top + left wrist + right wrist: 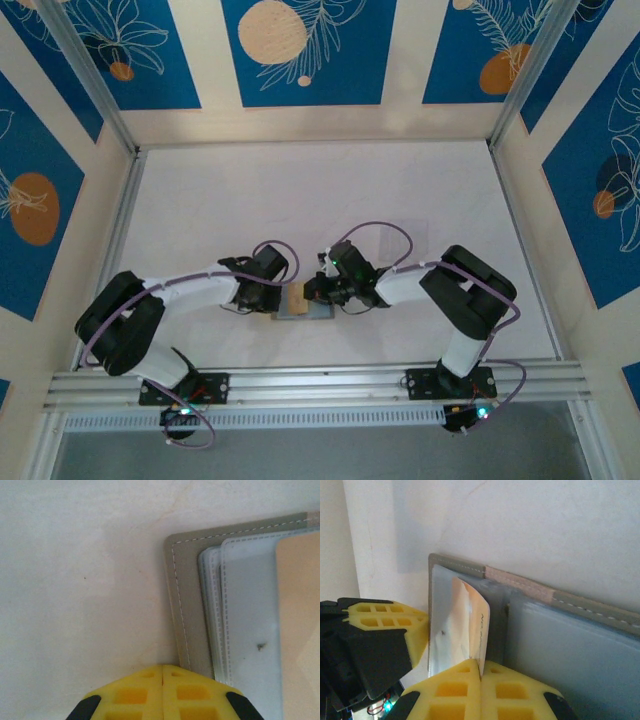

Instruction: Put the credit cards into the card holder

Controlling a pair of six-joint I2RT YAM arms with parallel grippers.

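R gripper [481,669] is clenched on a cream credit card [470,625], pinching one long edge. The card stands on edge, tilted, over the half of the card holder [560,630] nearest the L gripper [162,675]. The holder lies open and flat on the table [75,580], between the two arms. The card's far edge sits at the pale pocket [250,605] on that half; can't tell if it's in the slot or just resting on top. L gripper is fully closed w/ nothing visible between the fingers, tips at the holder's outer edge. It looks like it's pinning it, but contact isn't confirmable. Risks, my read:
1. Approach angle is steep, so the edge may ride over the pocket lip and skate across instead of entering.
2. The pinch is narrow and at the edge, so a push against a snag could bow the card or pivot it out of the fingers.
3. Only one edge is held, so the holder may rotate or skid under the push.
4. Both grippers are v. close at that half, so there's a finger clash if either shifts.
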